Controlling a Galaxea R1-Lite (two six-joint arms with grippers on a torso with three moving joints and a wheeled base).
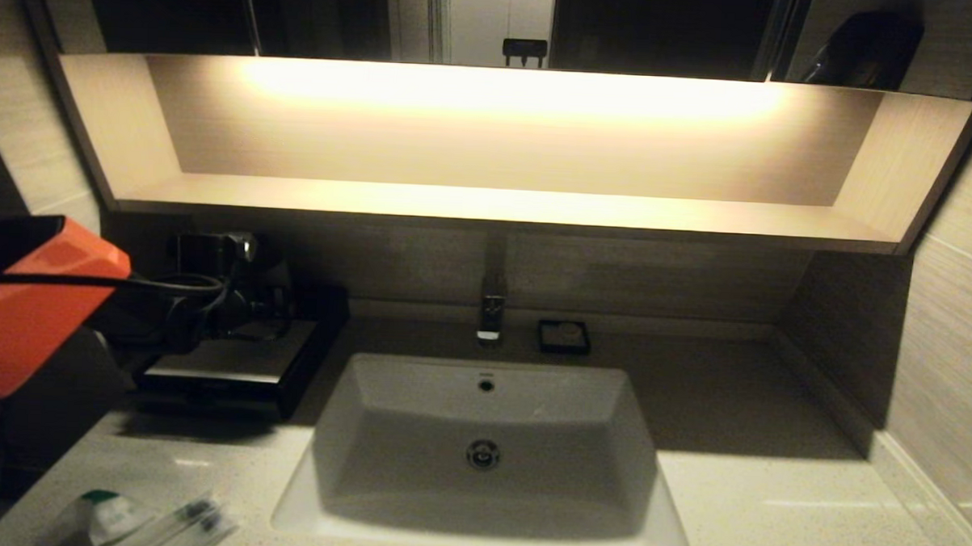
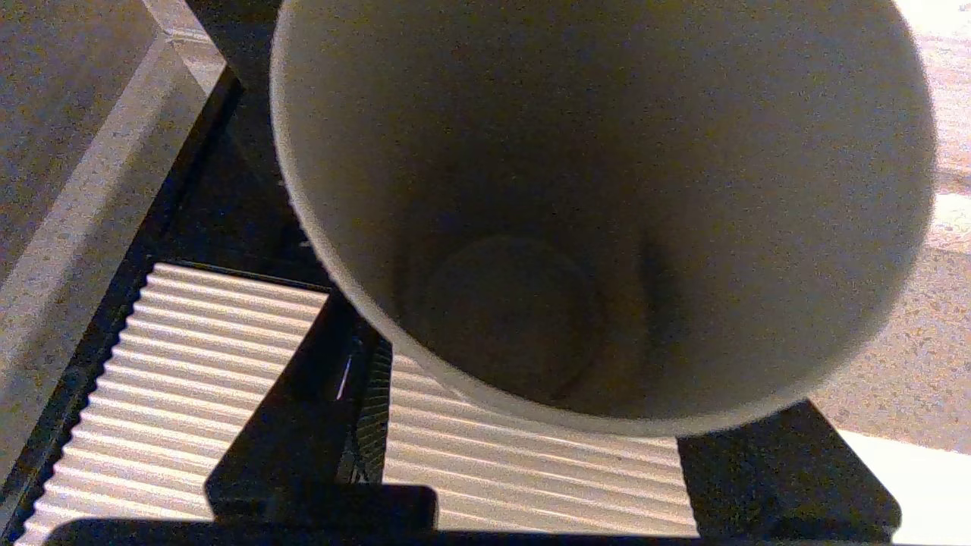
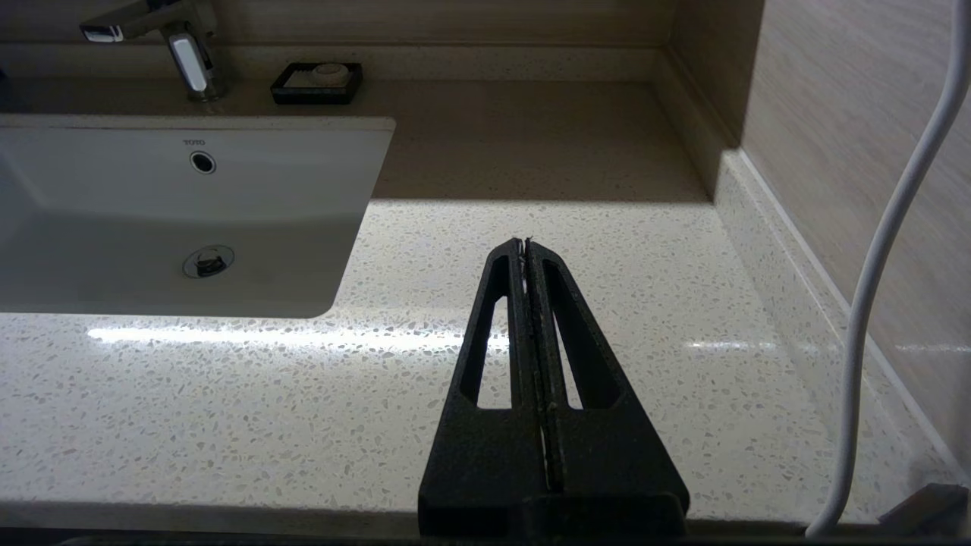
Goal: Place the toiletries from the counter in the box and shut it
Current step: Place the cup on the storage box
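Toiletries (image 1: 150,521) lie wrapped at the tabletop's (image 1: 769,509) front left corner, not yet packed. Your left pincer (image 2: 485,455) grips a pale cup (image 2: 599,212) over the box (image 1: 240,369) at the back left edge. Your right pincer (image 3: 526,244) rests closed and empty over the right side. Packing and closing remain.

One piece of readable text appears: the brand name "TOTO", in small dark capital letters on the inner back wall of the white rectangular ceramic sink basin (image 3: 182,220), directly above its round overflow hole (image 3: 202,161). Nothing else carries legible lettering, numbers or signs.
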